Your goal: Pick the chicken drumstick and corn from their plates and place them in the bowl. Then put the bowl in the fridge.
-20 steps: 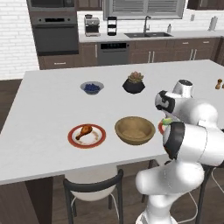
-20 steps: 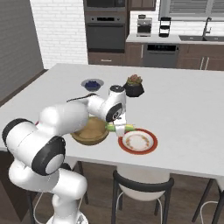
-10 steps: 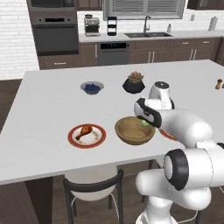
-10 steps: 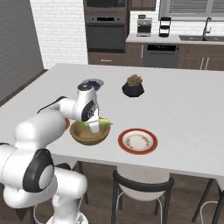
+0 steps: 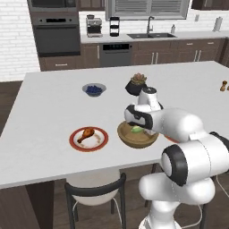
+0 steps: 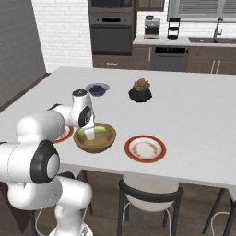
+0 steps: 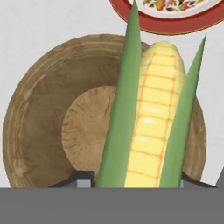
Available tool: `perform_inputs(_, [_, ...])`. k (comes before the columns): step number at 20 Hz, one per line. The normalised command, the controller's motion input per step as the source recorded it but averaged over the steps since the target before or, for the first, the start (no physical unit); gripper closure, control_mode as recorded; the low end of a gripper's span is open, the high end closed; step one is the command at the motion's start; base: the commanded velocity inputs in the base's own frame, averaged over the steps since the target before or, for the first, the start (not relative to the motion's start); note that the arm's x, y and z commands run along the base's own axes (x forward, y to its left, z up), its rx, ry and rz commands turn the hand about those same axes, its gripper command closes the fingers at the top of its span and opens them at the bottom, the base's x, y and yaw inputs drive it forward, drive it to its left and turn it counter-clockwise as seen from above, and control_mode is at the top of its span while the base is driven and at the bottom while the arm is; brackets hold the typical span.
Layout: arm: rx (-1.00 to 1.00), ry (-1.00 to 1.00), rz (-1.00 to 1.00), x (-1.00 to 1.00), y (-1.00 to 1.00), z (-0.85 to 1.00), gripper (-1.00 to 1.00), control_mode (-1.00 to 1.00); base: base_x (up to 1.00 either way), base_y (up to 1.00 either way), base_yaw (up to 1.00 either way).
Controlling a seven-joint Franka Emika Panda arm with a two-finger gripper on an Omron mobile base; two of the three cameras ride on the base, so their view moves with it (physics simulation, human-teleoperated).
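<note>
The end effector (image 6: 90, 132) hangs over the wooden bowl (image 6: 95, 138), clamped on the corn (image 7: 153, 131), which it holds above the bowl's hollow. In the hand view the cob shows yellow kernels between long green husk leaves, with the bowl's round bottom directly behind it and the red rim of a plate (image 7: 168, 17) beyond the bowl's edge. In the left base view the corn (image 5: 136, 129) appears as a pale green spot just inside the bowl (image 5: 137, 135).

The bowl stands on the white worktop (image 5: 49, 116) between two plates. The drumstick (image 5: 86, 134) lies on the plate (image 5: 89, 139) to the bowl's left in the left base view; the other plate (image 6: 145, 149), right of the bowl in the right base view, carries no food. Farther back on the worktop stand a small grey bowl of blueberries (image 5: 94, 90) and a black plant pot (image 5: 137, 85), well apart from the wooden bowl
</note>
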Motion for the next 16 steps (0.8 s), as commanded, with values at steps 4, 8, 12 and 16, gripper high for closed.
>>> perform_inputs(4, [0.0, 0.06, 0.0, 0.01, 0.14, -0.44, 1.0, -1.0, 0.0, 0.0, 0.0])
perform_inputs(8, [0.0, 0.0, 0.0, 0.03, 0.03, -0.33, 1.0, -1.0, 0.0, 0.0, 0.0])
perform_inputs(12, [0.0, 0.0, 0.0, 0.0, 0.0, -0.29, 1.0, -1.0, 0.0, 0.0, 0.0])
perform_inputs(16, [0.0, 0.0, 0.0, 0.0, 0.0, -0.16, -1.0, -1.0, 0.0, 0.0, 0.0])
